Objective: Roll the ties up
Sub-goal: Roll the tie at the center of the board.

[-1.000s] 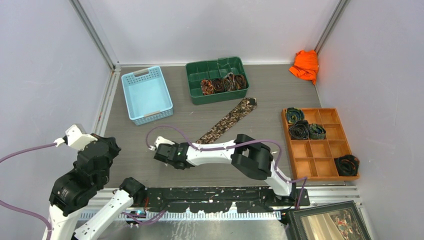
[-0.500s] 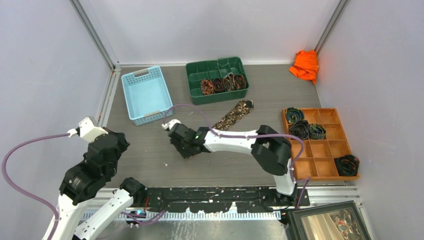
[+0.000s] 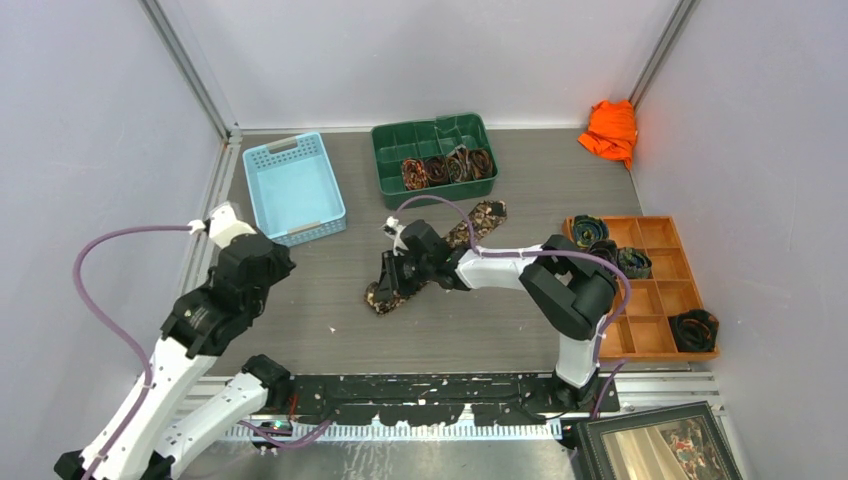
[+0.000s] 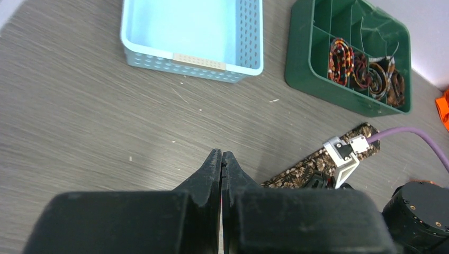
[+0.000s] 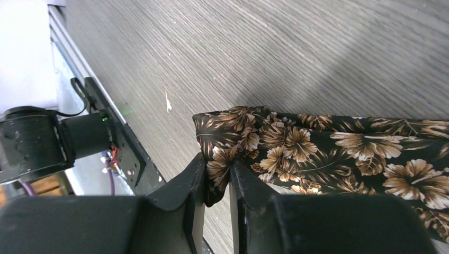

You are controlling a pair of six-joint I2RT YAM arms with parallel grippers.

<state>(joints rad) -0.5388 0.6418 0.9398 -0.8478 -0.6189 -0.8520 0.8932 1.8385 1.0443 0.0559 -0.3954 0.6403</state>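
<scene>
- My right tool is clamped narrow on the near end of the flat tie. The floral fabric is bunched up and pinched right between the two fingers.
- From that pinch, the rest of the tie runs off to the right of the tool and lies flat on the counter.
- In the overhead view its far end sits past the tool, pointing toward the green bin.
- My left tool is squeezed fully together with nothing in it, hovering over bare counter.
- Ahead of the left tool and off to its right I can see the tie and the right arm's wrist. I can't tell from there how much of the tie is lifted.
- The blue basket is straight ahead of the left tool. The green bin is further ahead to the right, with coiled ties in one row of it.
- More rolled ties sit in the wooden tray, well off to the side of the right tool.
</scene>
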